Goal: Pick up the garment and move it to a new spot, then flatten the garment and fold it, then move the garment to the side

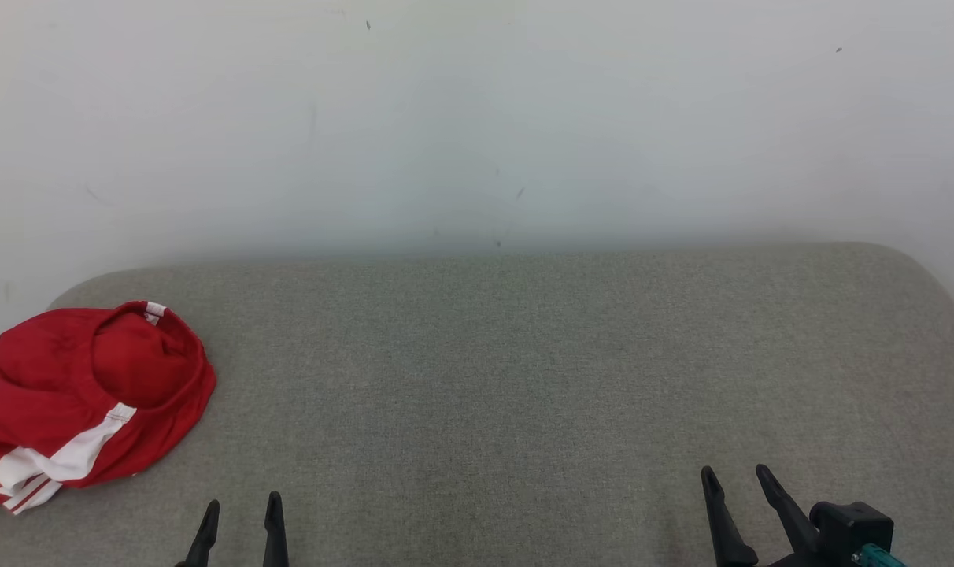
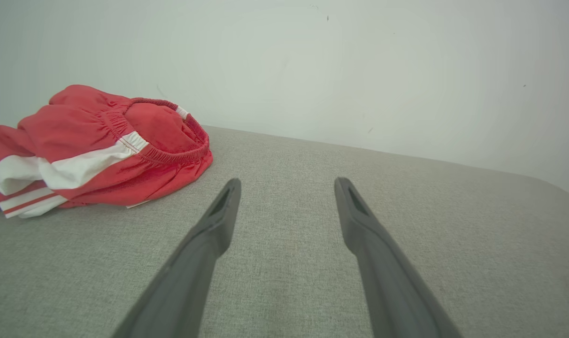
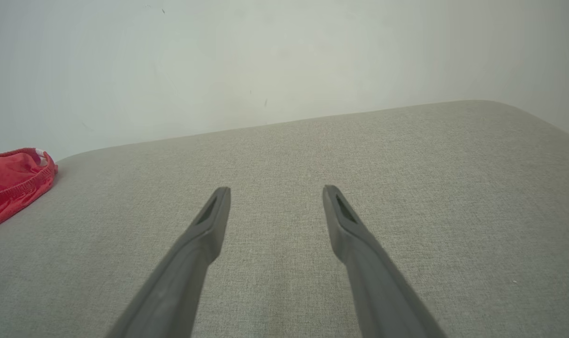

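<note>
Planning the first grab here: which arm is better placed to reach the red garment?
Left, probably. The red garment lies crumpled at the left end of the grey cushion, close to the open left pincer; the right pincer, also open, sits far across it.

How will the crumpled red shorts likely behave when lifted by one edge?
Probably floppy: the crumpled red fabric shorts with white stripes lie in soft folds, so should sag and unfurl. Likely light; the cloth looks thin. The gathered elastic waistband may offer grip.

Pale white wall (image 1: pixel 477 118) with small dark scuffs, grey woven-fabric surface (image 1: pixel 524 378) with rounded corners, soft even light
</note>
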